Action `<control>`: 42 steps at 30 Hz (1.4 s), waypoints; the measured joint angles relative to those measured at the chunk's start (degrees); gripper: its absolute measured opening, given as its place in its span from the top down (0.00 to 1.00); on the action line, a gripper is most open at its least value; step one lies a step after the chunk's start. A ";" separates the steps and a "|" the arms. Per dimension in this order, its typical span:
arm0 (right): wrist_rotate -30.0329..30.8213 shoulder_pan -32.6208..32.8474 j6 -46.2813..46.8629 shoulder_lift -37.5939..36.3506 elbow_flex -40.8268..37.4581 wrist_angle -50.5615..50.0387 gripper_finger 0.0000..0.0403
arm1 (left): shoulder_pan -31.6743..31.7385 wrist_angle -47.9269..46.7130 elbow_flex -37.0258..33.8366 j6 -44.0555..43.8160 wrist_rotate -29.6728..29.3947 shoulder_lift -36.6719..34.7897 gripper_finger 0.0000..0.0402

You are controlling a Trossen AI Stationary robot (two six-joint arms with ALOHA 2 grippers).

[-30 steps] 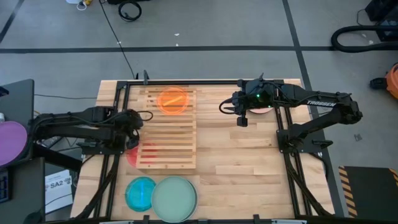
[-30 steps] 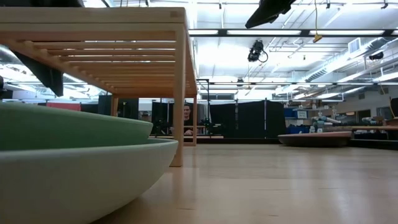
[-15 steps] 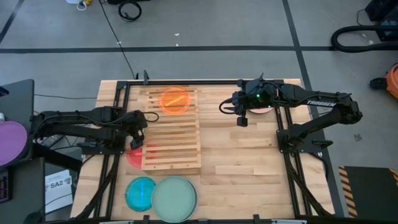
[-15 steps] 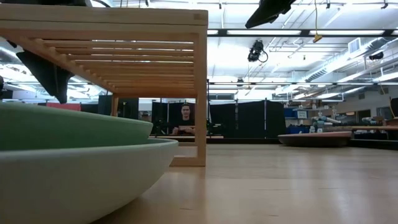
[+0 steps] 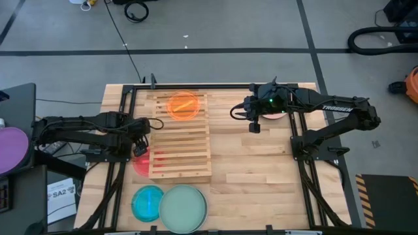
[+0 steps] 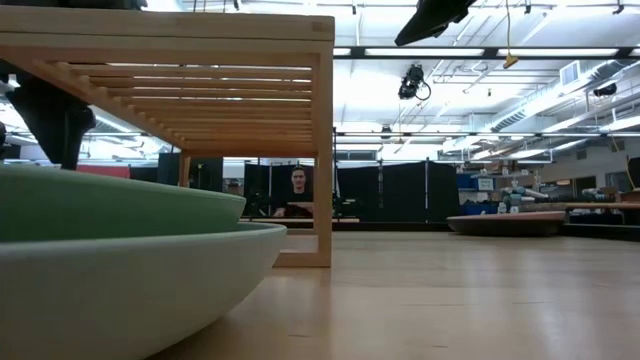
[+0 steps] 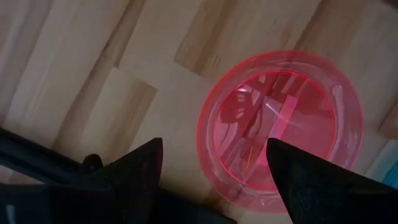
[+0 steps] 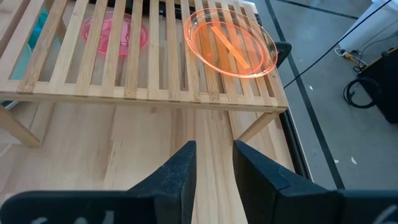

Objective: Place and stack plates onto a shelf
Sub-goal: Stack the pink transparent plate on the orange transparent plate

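The light-wood slatted shelf (image 5: pixel 179 137) stands on its legs on the table. A translucent orange plate (image 5: pixel 183 106) lies on its far end and also shows in the right wrist view (image 8: pixel 230 42). A red plate (image 5: pixel 140 163) lies flat on the table at the shelf's left edge. My left gripper (image 5: pixel 139 140) hovers open over the red plate (image 7: pixel 280 124), just left of the shelf. A blue plate (image 5: pixel 147 202) and a mint-green plate (image 5: pixel 183 207) sit at the near edge. My right gripper (image 5: pixel 255 124) waits open, raised, right of the shelf.
The mint-green plate (image 6: pixel 110 280) fills the low view's near left, with the shelf's leg (image 6: pixel 321 150) behind it. A purple disc (image 5: pixel 13 147) lies on a side stand left of the table. A person (image 6: pixel 298 190) sits in the room beyond. Bare planks (image 5: pixel 255 189) lie right of the shelf.
The shelf has slid a little toward the table's right, uncovering more of the red plate. My left gripper moved right alongside the shelf's left edge, then drew back to the left and slightly nearer.
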 joint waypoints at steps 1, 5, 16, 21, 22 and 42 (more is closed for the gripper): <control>-0.10 0.00 0.01 0.00 0.00 0.00 0.73 | -0.02 0.14 0.00 -0.51 0.01 0.00 0.27; -0.13 0.02 0.01 0.00 0.00 -0.02 0.73 | -0.02 0.76 0.00 -3.22 0.02 0.00 0.27; -0.13 0.02 0.01 0.00 0.00 -0.02 0.73 | -0.02 6.16 -2.81 -10.85 0.76 -0.09 0.27; -0.13 0.02 -0.01 0.00 0.00 -0.02 0.73 | 0.02 10.32 -5.84 -11.78 3.51 -0.39 0.27; -0.13 0.01 -0.01 0.00 0.00 -0.02 0.73 | 0.02 10.48 -6.05 -11.87 3.86 -0.39 0.27; -0.13 0.00 -0.03 0.00 0.00 0.00 0.73 | 0.02 17.16 -6.63 -10.50 0.65 0.01 0.27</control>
